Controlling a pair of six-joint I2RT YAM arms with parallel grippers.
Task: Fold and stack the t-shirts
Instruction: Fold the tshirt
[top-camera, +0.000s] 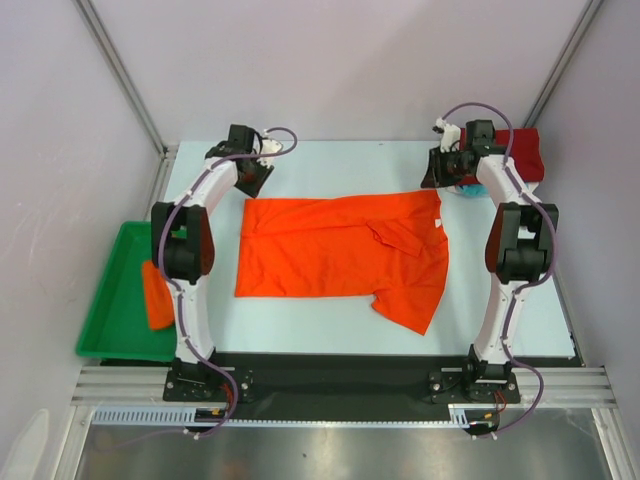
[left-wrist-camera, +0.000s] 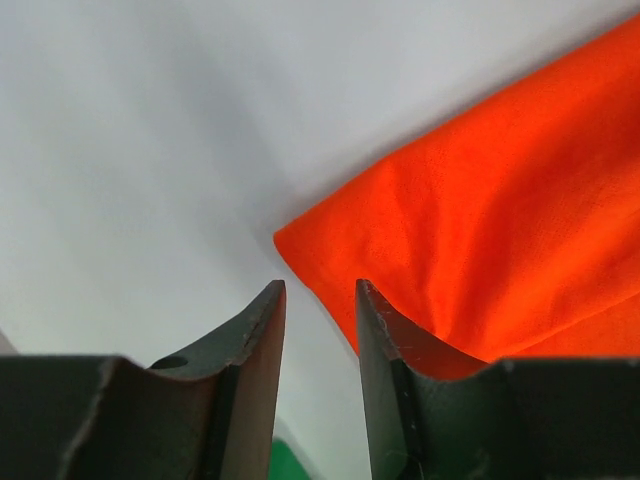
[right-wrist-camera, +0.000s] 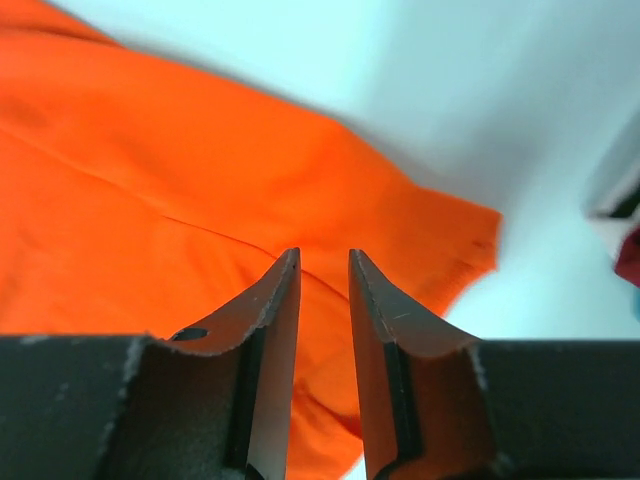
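A bright orange t-shirt (top-camera: 340, 250) lies folded lengthwise on the table, with one sleeve sticking out at the front right. My left gripper (top-camera: 255, 175) hovers over its far left corner, open and empty. In the left wrist view that corner (left-wrist-camera: 480, 220) lies just beyond my left gripper (left-wrist-camera: 320, 290). My right gripper (top-camera: 440, 170) hovers over the far right corner, open and empty. In the right wrist view the cloth (right-wrist-camera: 150, 200) lies under my right gripper (right-wrist-camera: 324, 258). A dark red t-shirt (top-camera: 525, 150) and a bit of turquoise cloth (top-camera: 465, 190) lie at the back right.
A green plastic tray (top-camera: 110, 300) stands at the left table edge, with an orange folded shirt (top-camera: 157, 295) at its right side. Grey walls and metal posts close in the back and sides. The arm bases stand at the near edge.
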